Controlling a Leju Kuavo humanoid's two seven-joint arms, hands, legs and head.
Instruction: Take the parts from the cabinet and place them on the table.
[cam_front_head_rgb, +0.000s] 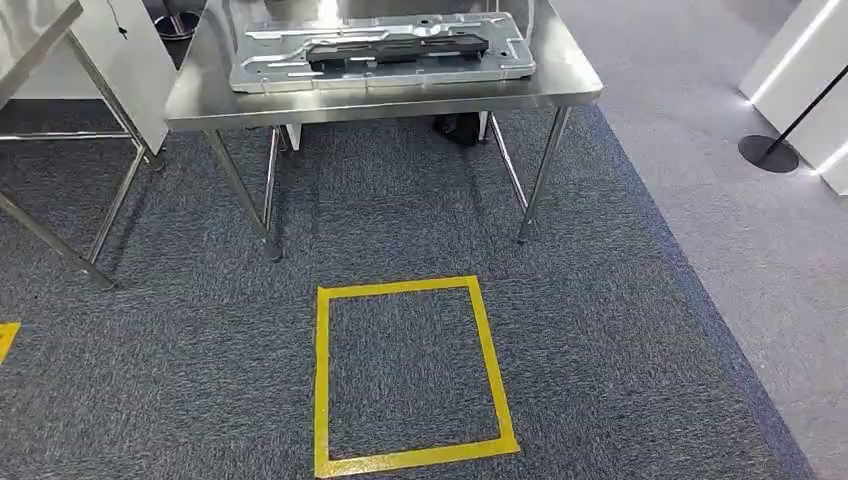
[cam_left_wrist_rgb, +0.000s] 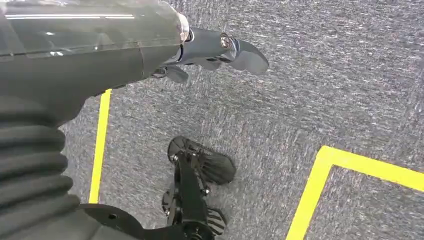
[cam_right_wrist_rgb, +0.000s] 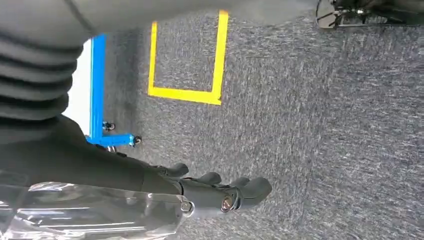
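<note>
A steel table (cam_front_head_rgb: 380, 105) stands ahead of me. On it lies a large grey stamped metal part (cam_front_head_rgb: 270, 62) with a long black piece (cam_front_head_rgb: 400, 48) resting across its top. My left hand (cam_left_wrist_rgb: 220, 50) hangs over the grey carpet with its fingers stretched out and nothing in them. My right hand (cam_right_wrist_rgb: 220, 192) also hangs above the carpet, fingers straight and side by side, holding nothing. Both hands are well away from the table.
A yellow tape square (cam_front_head_rgb: 410, 375) marks the carpet in front of the table. A second steel table (cam_front_head_rgb: 40, 40) stands at the left. A black stanchion base (cam_front_head_rgb: 768, 153) and white panels (cam_front_head_rgb: 800, 70) are at the right. A blue wheeled frame (cam_right_wrist_rgb: 97, 90) stands near my right side.
</note>
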